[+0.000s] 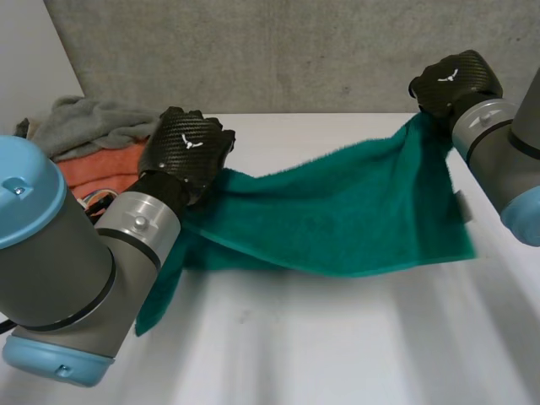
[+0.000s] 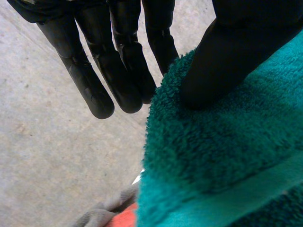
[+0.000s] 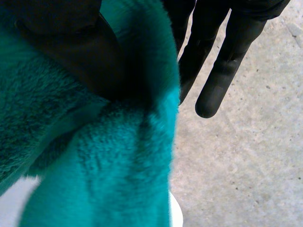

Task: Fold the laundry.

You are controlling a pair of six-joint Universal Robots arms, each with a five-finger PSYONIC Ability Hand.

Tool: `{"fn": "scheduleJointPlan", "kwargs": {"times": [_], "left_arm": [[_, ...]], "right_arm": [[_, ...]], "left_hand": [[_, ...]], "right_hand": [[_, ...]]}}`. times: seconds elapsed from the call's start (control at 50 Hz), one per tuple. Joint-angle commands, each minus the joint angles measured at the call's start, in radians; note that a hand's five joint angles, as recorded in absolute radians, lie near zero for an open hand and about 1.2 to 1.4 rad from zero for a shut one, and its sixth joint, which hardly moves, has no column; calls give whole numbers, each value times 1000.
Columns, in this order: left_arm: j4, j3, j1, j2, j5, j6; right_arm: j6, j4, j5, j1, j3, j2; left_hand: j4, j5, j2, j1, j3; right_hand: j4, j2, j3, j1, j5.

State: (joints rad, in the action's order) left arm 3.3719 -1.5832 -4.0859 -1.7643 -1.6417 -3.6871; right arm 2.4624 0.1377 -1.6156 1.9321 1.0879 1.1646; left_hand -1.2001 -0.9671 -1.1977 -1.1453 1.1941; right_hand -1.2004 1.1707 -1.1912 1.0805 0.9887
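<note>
A teal towel [image 1: 337,211] hangs stretched between my two hands above the white table [image 1: 337,337], sagging in the middle. My left hand [image 1: 187,148] holds its left corner. In the left wrist view the thumb [image 2: 222,61] presses the towel [image 2: 222,156] against a finger, and the other fingers [image 2: 118,71] stand straight beside it. My right hand [image 1: 451,80] is raised at the back right and holds the towel's right corner. In the right wrist view the thumb [image 3: 80,52] pinches the towel [image 3: 104,165] against the fingers [image 3: 222,71].
A pile of laundry lies at the table's back left, behind my left arm: a grey cloth [image 1: 89,122] on top of an orange cloth [image 1: 97,169]. A grey wall [image 1: 295,51] runs behind the table.
</note>
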Motion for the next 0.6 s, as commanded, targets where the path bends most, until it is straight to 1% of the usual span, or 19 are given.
{"fn": "scheduleJointPlan", "kwargs": {"times": [0.02, 0.08, 0.14, 0.2, 0.22, 0.24, 0.32, 0.34, 0.36, 0.38, 0.4, 0.42, 0.44, 0.46, 0.52, 0.54, 0.6], "left_arm": [[1, 54, 1, -173, -1, 13], [-5, 103, -1, -272, 0, 15], [-3, 143, -2, -339, -1, 13], [-3, 215, -10, -411, 2, 12], [-3, 233, -10, -426, 0, 12], [-3, 271, -11, -452, -1, 12], [0, 344, -14, -474, 0, 13], [0, 353, -16, -474, -1, 15], [0, 361, -16, -472, -1, 16], [0, 367, -18, -469, -1, 19], [0, 367, -16, -469, -1, 16], [0, 367, -13, -468, -3, 15], [0, 364, -11, -465, -4, 15], [-6, 358, -10, -440, -4, 16], [-14, 338, -11, -382, -4, 22], [-25, 304, -11, -341, -3, 24], [-42, 243, -10, -281, -3, 30]], "right_arm": [[13, -13, 33, -16, -3, -147], [13, -18, 36, -16, -14, -230], [15, -27, 34, -13, -25, -284], [26, -101, 31, -13, -33, -327], [26, -128, 28, -15, -33, -332], [27, -186, 7, -16, -25, -327], [46, -296, -59, -18, 7, -284], [47, -303, -64, -18, 21, -267], [50, -306, -63, -19, 33, -246], [56, -302, -47, -31, 59, -191], [58, -299, -38, -34, 70, -169], [58, -296, -24, -39, 84, -142], [59, -288, -9, -42, 101, -114], [59, -261, 28, -47, 133, -64], [49, -184, 77, -53, 184, -4], [47, -115, 103, -62, 208, 25], [47, 2, 129, -91, 243, 49]], "left_hand": [[-196, -255, -199, -251, 202], [-196, -255, -199, -251, 202], [-196, -255, -199, -251, 202], [-196, -255, -199, -251, 202], [-196, -255, -199, -251, 202], [-196, -255, -199, -251, 202], [-196, -255, -199, -251, 202], [-95, -153, -97, -150, 101], [57, -1, 55, 3, -51], [504, 445, 501, 449, -498], [729, 670, 726, 674, -723], [885, 827, 883, 830, -879], [927, 869, 925, 873, -921], [931, 872, 928, 876, -925], [954, 896, 952, 899, -948], [954, 896, 952, 900, -948], [957, 899, 955, 902, -951]], "right_hand": [[-196, 226, -205, 316, 233], [-196, 226, -205, 316, 233], [-196, 226, -205, 316, 233], [265, -236, 256, -145, -228], [497, -467, 487, -377, -459], [1026, -996, 1017, -906, -989], [1026, -996, 1017, -906, -989], [1026, -996, 1017, -906, -989], [1026, -996, 1017, -906, -989], [1026, -996, 1017, -906, -989], [1026, -996, 1017, -906, -989], [1026, -996, 1017, -906, -989], [1026, -996, 1017, -906, -989], [1026, -996, 1017, -906, -989], [1026, -996, 1017, -906, -989], [1026, -996, 1017, -906, -989], [1026, -996, 1017, -906, -989]]}}
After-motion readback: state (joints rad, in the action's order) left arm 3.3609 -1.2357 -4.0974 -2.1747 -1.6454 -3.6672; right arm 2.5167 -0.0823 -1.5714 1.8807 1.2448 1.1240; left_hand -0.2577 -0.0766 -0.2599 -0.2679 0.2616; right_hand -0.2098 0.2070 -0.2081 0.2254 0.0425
